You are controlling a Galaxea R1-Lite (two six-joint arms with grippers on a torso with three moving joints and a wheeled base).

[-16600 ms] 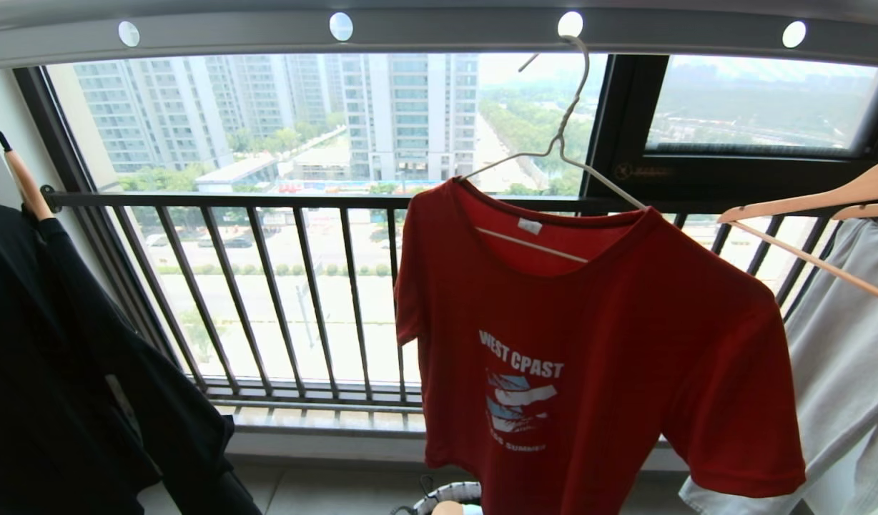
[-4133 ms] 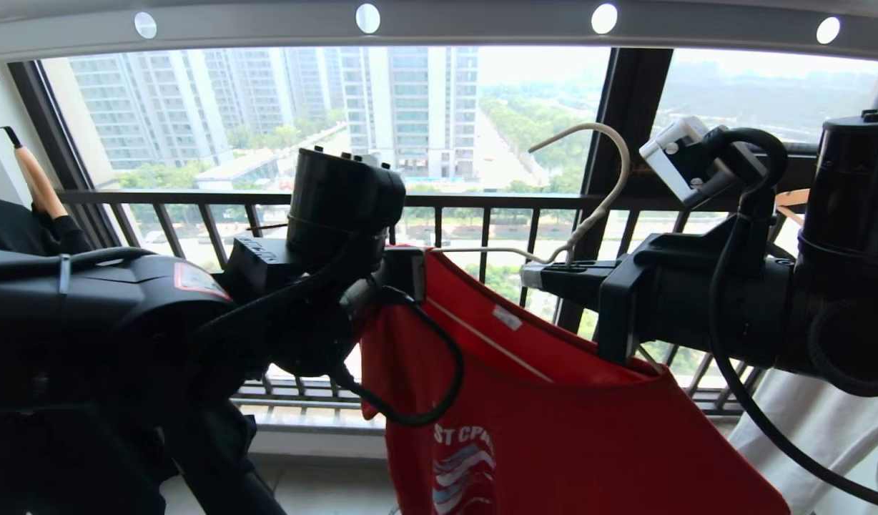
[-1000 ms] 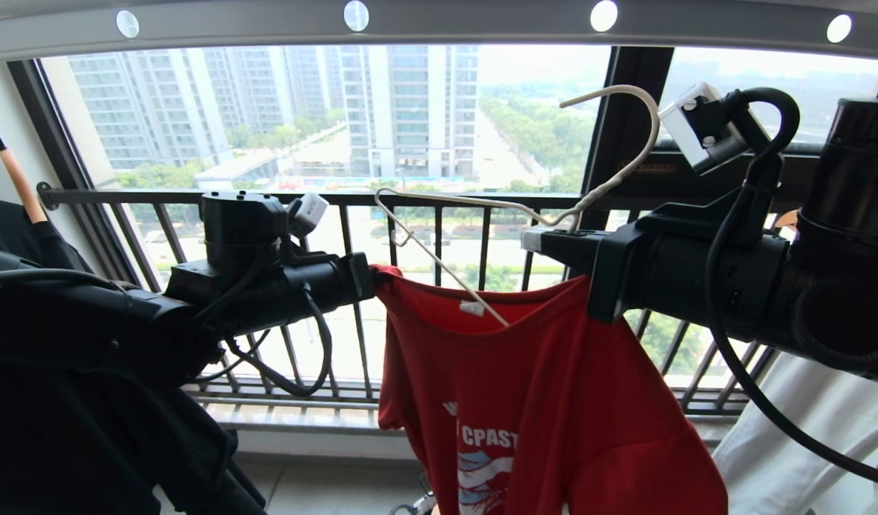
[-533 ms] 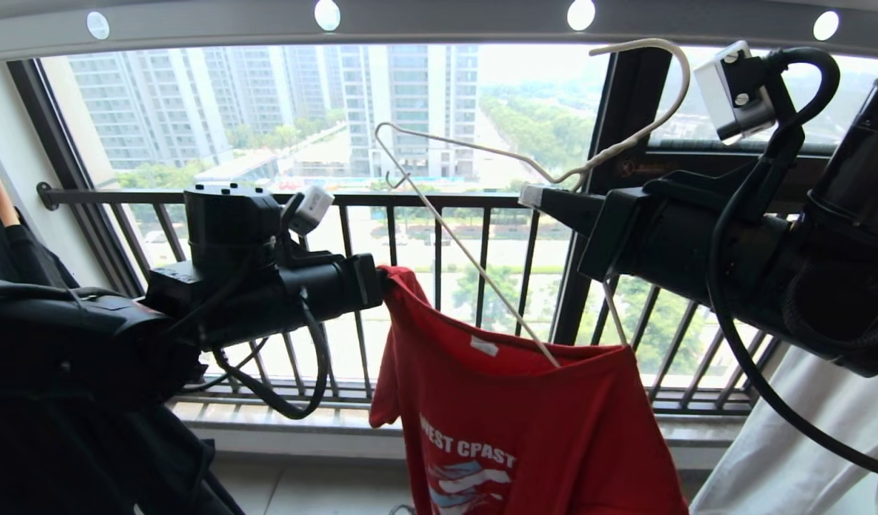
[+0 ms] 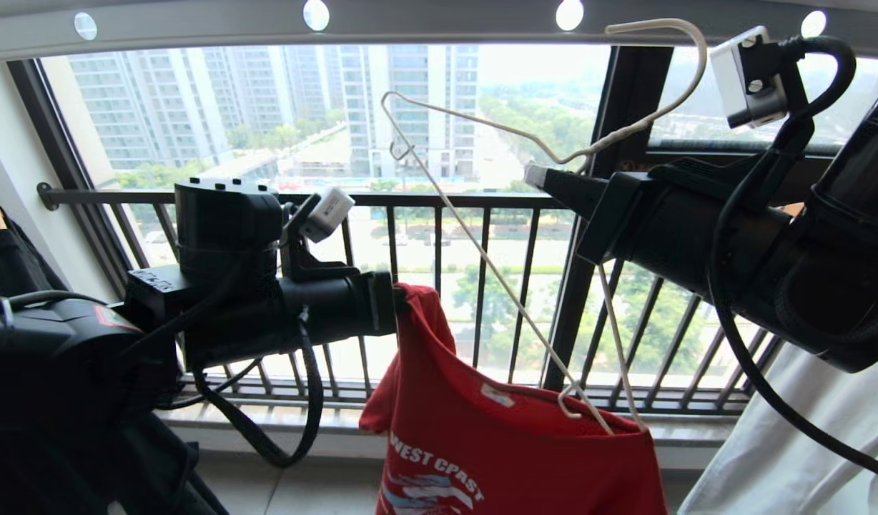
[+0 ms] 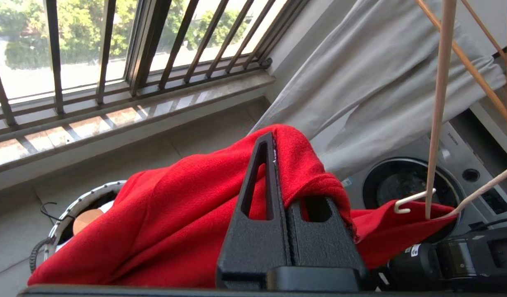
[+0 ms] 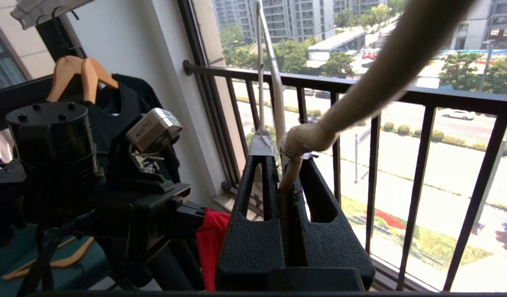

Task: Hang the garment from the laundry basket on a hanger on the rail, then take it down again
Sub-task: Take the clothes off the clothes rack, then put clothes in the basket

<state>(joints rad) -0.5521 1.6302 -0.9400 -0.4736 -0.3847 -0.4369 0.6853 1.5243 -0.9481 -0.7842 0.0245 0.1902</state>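
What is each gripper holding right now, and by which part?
Left gripper is shut on the red T-shirt at a bunched fold of a shoulder. Right gripper is shut on the white wire hanger at its twisted neck below the hook.

- Setting: laundry balcony of a high-rise flat.
- Window railing: dark bars, with apartment towers, trees and a road far below.
- Rail: grey overhead bar with round holes.
- Washing machine: front-loading, in the corner.
- Wooden hangers: carrying a black shirt.
- Laundry basket: on the tiled floor.
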